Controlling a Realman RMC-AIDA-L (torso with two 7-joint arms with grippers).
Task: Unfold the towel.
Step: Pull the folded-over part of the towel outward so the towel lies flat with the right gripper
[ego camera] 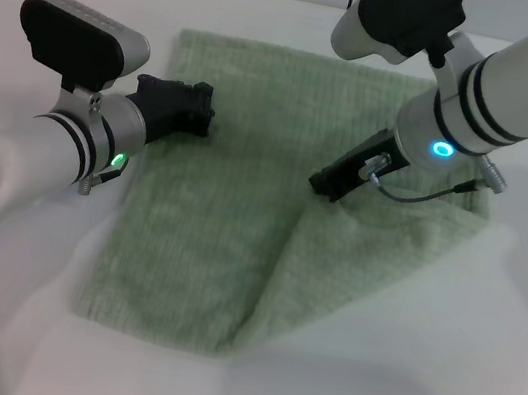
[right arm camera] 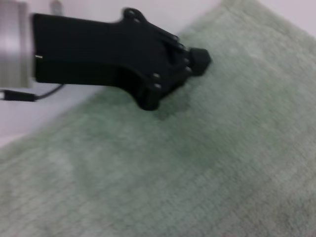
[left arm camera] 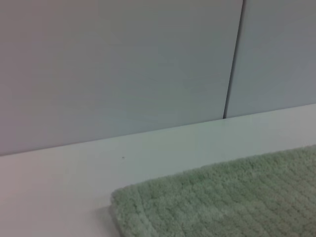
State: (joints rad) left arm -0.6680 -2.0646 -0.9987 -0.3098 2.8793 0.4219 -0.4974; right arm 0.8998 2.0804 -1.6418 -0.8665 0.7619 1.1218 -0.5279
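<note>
The white desk (ego camera: 435,388) carries everything here, and a pale grey panelled wall (left arm camera: 113,69) rises behind its far edge.

The towel (ego camera: 210,219), pale sage green with a ribbed pile, lies on the desk in the middle of the head view, most of it spread flat. Its right-hand part is not flat: a flap is doubled over there, with a slanting fold running from near the right gripper down toward the near edge, and the cloth bunches into a soft ridge at the right side. The left wrist view shows a rounded far corner of the towel (left arm camera: 222,202) resting on the desk close to the wall.

The right arm (ego camera: 525,89) reaches in from the upper right, its wrist ring lit cyan. The right gripper (ego camera: 332,182) points down onto the towel at the upper end of the fold and touches the cloth; whether its jaws are parted or closed on fabric cannot be told.

The left arm (ego camera: 50,142) comes in from the left with a small green light at its wrist. The left gripper (ego camera: 202,111) sits at the towel's left edge, low over the cloth. The right wrist view shows this left gripper (right arm camera: 197,59) with its tip against the towel's surface, jaws drawn together, and no fold visibly pinched between them.
</note>
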